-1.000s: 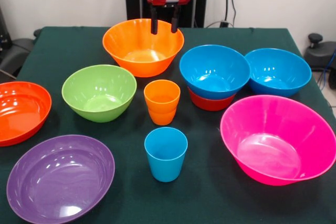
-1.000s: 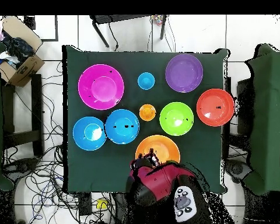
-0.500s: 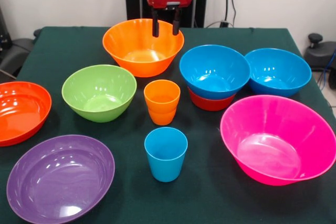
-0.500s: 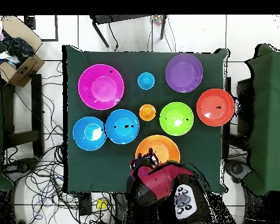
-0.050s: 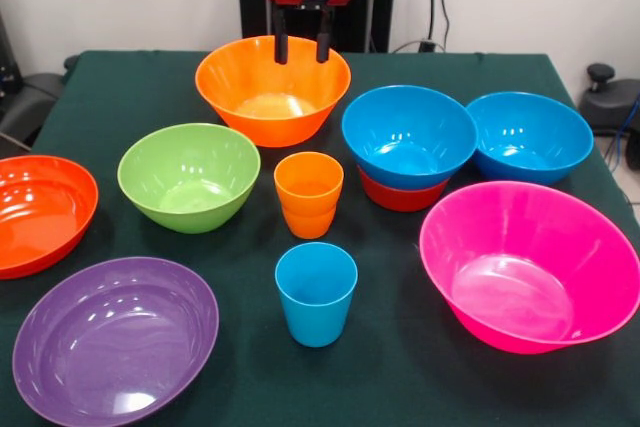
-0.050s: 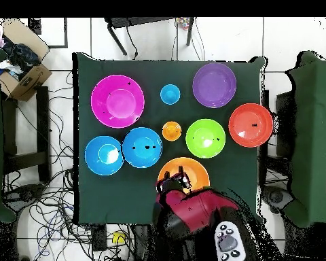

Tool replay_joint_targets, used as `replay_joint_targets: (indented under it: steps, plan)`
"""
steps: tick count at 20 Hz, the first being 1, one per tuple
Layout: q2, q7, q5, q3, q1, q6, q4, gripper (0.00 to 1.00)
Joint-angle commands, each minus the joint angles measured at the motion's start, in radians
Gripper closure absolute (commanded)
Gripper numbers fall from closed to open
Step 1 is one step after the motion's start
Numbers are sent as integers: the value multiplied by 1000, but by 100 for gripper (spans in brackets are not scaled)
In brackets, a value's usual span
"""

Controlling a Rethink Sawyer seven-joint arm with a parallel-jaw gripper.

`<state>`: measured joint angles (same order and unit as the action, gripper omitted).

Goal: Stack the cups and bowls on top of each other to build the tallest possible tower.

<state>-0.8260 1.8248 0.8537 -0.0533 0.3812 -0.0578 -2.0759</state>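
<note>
Hardly any of the tower exists yet. Taking the orange cups (image 5: 308,194) at the middle of the green table (image 5: 90,97) as the landmark, only 2 small nestings show: the orange cups appear to be 2 or more pushed one inside another, and the blue bowl (image 5: 408,134) to their right in the front view sits inside a red-orange bowl (image 5: 400,195), whose rim peeks out beneath it. Everything else stands singly on the cloth, so by my judgement nearly all the stacking is left.

Every bowl and cup opens upward and looks empty. In the front view, the orange bowl (image 5: 272,87) lies just behind the orange cups, the lime green bowl (image 5: 188,175) just left of them, and the light blue cup (image 5: 316,292) directly in front. A 2nd blue bowl (image 5: 529,136) sits further right, touching or nearly touching the 1st. The large pink bowl (image 5: 528,264) is front right, the purple bowl (image 5: 115,339) front left, and another red-orange bowl (image 5: 38,211) far left, partly cut by the edge.

The gripper (image 5: 301,47) hangs above the far rim of the orange bowl, behind the orange cups, its 2 dark fingers spread apart with nothing between them.
</note>
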Motion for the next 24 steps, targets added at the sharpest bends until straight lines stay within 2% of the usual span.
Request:
replay_joint_targets:
  steps: [1, 17, 24]
  plan:
    - [-45, 19, -18, -156, 21, 120, -63, 0]
    - [48, 116, -11, -2, -136, 4, -47, 0]
    - [83, 131, -17, 61, -169, -31, -20, 0]
